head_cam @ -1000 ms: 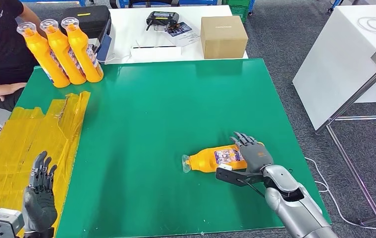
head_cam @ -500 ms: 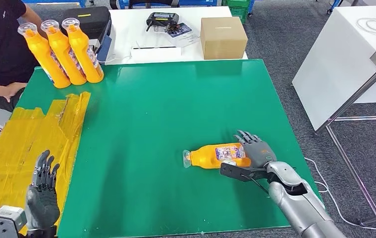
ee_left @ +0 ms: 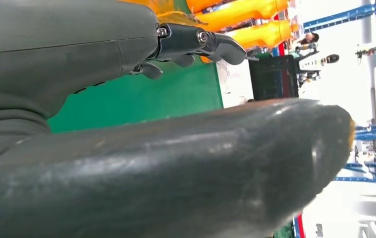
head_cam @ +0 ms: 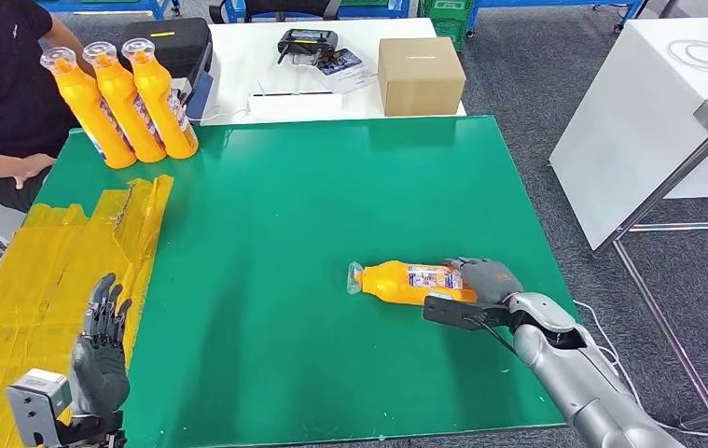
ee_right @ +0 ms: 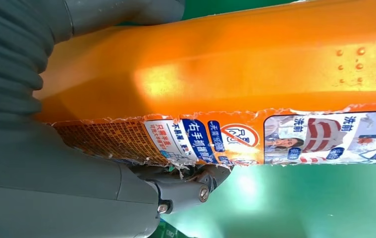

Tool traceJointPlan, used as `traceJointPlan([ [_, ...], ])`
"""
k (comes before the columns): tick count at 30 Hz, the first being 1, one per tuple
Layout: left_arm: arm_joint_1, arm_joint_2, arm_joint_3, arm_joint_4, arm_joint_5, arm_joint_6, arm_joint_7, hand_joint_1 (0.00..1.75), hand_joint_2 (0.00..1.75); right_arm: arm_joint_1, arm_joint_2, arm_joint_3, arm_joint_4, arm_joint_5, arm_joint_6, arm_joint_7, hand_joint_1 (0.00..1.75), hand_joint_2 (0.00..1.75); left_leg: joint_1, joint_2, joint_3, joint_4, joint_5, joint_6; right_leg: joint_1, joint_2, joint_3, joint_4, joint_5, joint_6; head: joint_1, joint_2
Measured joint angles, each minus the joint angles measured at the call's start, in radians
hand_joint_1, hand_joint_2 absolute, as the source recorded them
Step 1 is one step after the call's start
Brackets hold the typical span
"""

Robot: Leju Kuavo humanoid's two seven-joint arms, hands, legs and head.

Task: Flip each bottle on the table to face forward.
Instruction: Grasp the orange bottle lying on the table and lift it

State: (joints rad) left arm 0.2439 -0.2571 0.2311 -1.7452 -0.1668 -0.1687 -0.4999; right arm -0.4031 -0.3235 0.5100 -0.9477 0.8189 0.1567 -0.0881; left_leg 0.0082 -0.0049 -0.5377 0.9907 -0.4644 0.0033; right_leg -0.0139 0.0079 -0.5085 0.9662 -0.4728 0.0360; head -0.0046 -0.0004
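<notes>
Bottle lies on its side on the green table, near the right front area, cap end toward the robot's left, base toward the right. Long axis runs roughly left-right across the table, tilted slightly. Right hand wraps the base end; in the right wrist view fingers curl under the label edge and the thumb sits on the other side of the bottle, so it grips it. Left hand hovers over the yellow sheet, fingers spread, holding nothing.

Handling, by judgement: rigid plastic, smooth and likely a bit slippery, looks full so moderately heavy; not fragile. Torn label could slide or peel under the fingers. Best hold is the wide body near the base, not the thin neck. Three more bottles stand at the far left corner, beside a person.
</notes>
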Motion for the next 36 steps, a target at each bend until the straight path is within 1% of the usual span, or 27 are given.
traceJointPlan([
  [6, -0.006, 0.016, -0.022, 0.014, 0.010, 0.013, 0.003, 0.00, 0.00, -0.004, -0.016, 0.028, 0.003, -0.058, 0.002, -0.006, 1.75, 1.75, 0.000, 0.000, 0.001, 0.000, 0.000, 0.000, 0.000, 0.000, 0.001, -0.001, 0.000, 0.000, 0.000, 0.000],
  [8, -0.006, 0.020, -0.029, 0.018, 0.025, 0.011, 0.008, 0.00, 0.00, 0.001, -0.015, 0.029, 0.002, -0.103, -0.008, -0.024, 1.75, 1.75, 0.000, 0.000, 0.002, 0.000, 0.000, 0.000, 0.000, 0.000, 0.003, -0.001, 0.000, 0.000, 0.000, 0.000],
  [10, -0.003, 0.024, -0.032, 0.020, 0.064, -0.008, 0.022, 0.00, 0.00, 0.017, -0.002, 0.020, -0.006, -0.167, -0.040, -0.055, 1.75, 1.75, 0.001, 0.001, 0.002, 0.000, 0.000, 0.000, 0.001, 0.000, 0.009, -0.001, 0.000, 0.000, 0.000, 0.000],
  [12, 0.008, 0.025, -0.033, 0.019, 0.133, -0.053, 0.046, 0.00, 0.00, 0.045, 0.031, 0.005, -0.034, -0.223, -0.085, -0.082, 1.75, 1.75, 0.002, 0.003, 0.002, 0.000, 0.000, 0.000, 0.002, 0.003, 0.014, -0.001, 0.001, 0.000, 0.000, 0.000],
  [16, 0.046, 0.015, -0.033, -0.007, 0.256, -0.167, 0.090, 0.00, 0.00, 0.122, 0.140, -0.011, -0.142, -0.262, -0.140, -0.097, 1.75, 1.75, 0.003, 0.007, 0.001, 0.000, -0.001, -0.001, 0.003, 0.008, 0.010, -0.001, 0.001, 0.000, -0.001, 0.000],
  [18, 0.063, 0.008, -0.035, -0.028, 0.272, -0.193, 0.098, 0.00, 0.87, 0.155, 0.184, -0.012, -0.192, -0.270, -0.148, -0.100, 1.75, 1.75, 0.004, 0.002, -0.002, 0.000, 0.000, -0.002, 0.003, 0.003, 0.007, 0.000, 0.001, 0.000, -0.001, 0.000],
  [20, 0.082, 0.002, -0.041, -0.049, 0.293, -0.216, 0.107, 0.00, 1.75, 0.176, 0.216, -0.014, -0.236, -0.277, -0.150, -0.107, 1.75, 1.75, 0.004, -0.001, -0.007, -0.001, 0.001, -0.002, 0.003, -0.001, 0.004, 0.001, 0.000, 0.000, 0.000, 0.000],
  [24, 0.111, -0.002, -0.073, -0.093, 0.361, -0.259, 0.129, 0.00, 1.75, 0.178, 0.257, -0.016, -0.304, -0.284, -0.150, -0.110, 1.75, 1.75, 0.003, -0.001, -0.010, 0.000, 0.002, -0.002, 0.002, -0.001, 0.002, 0.001, 0.001, 0.000, 0.000, 0.000],
  [30, 0.149, -0.004, -0.133, -0.151, 0.357, -0.252, 0.118, 0.00, 1.75, 0.186, 0.306, -0.011, -0.363, -0.264, -0.154, -0.104, 1.75, 1.75, 0.002, -0.002, -0.013, 0.000, 0.002, -0.002, 0.000, -0.002, -0.001, 0.001, 0.001, 0.000, 0.000, 0.000],
  [36, 0.157, -0.004, -0.186, -0.165, 0.359, -0.246, 0.122, 0.00, 1.75, 0.196, 0.357, 0.027, -0.362, -0.236, -0.160, -0.104, 1.75, 1.75, 0.002, -0.001, -0.013, 0.000, 0.002, -0.002, 0.001, -0.001, -0.002, 0.001, 0.001, 0.000, 0.000, 0.000],
])
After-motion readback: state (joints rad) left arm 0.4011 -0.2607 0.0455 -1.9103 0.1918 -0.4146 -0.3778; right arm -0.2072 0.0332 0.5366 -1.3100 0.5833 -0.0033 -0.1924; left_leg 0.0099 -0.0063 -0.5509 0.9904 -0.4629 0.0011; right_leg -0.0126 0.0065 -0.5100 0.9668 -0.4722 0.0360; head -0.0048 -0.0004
